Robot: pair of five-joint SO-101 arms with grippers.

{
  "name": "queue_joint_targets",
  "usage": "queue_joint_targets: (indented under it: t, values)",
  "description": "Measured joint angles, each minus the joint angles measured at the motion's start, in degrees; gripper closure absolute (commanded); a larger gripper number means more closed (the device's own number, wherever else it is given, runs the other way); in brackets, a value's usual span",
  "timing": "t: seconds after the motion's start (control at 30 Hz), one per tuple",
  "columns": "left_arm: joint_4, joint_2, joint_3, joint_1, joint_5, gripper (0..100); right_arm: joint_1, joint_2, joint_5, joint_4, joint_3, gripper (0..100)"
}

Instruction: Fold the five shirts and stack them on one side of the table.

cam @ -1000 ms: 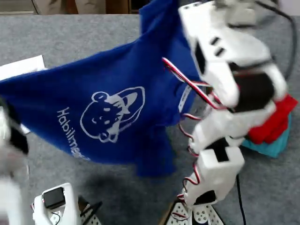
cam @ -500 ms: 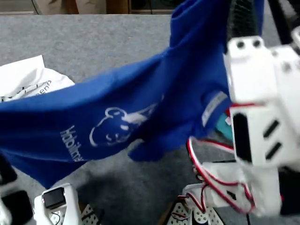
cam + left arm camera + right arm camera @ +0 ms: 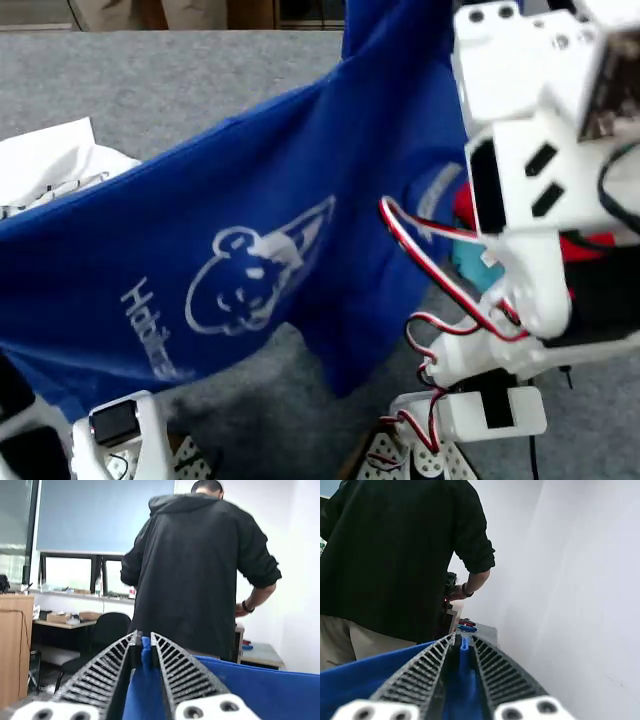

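Above the grey tabletop (image 3: 200, 90), my left jaws and my right jaws each clamp the blue shirt (image 3: 250, 250), stretched out aloft.

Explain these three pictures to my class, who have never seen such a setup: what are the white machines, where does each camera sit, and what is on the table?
These are two small robot arms, side by side at a grey table. The high view comes from a fixed camera looking down; one white arm stands at its right. The other two pictures come from cameras on each arm's wrist, looking along its fingers. The left arm's fingers and the right arm's fingers are each shut on an edge of the blue shirt, which is held up, spread between them. A crumpled white shirt lies at the table's left edge. Red cloth and teal cloth lie partly hidden behind the white arm.
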Motion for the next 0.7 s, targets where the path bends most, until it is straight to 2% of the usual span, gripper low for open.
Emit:
queue_joint_targets:
  t: [0.27, 0.5, 0.7]
  values:
    - [0.0, 0.0, 2.5, -10.0, 0.0, 98, -0.1, 0.0, 0.0, -11.1, 0.1, 99.5]
    - [-2.5, 0.0, 2.5, -11.2, 0.0, 98, -6.3, -1.8, 0.0, -12.9, 0.4, 99.5]
    - [-3.3, 0.0, 2.5, -11.3, 0.0, 98, -7.1, -7.0, 0.1, -12.8, 0.4, 99.5]
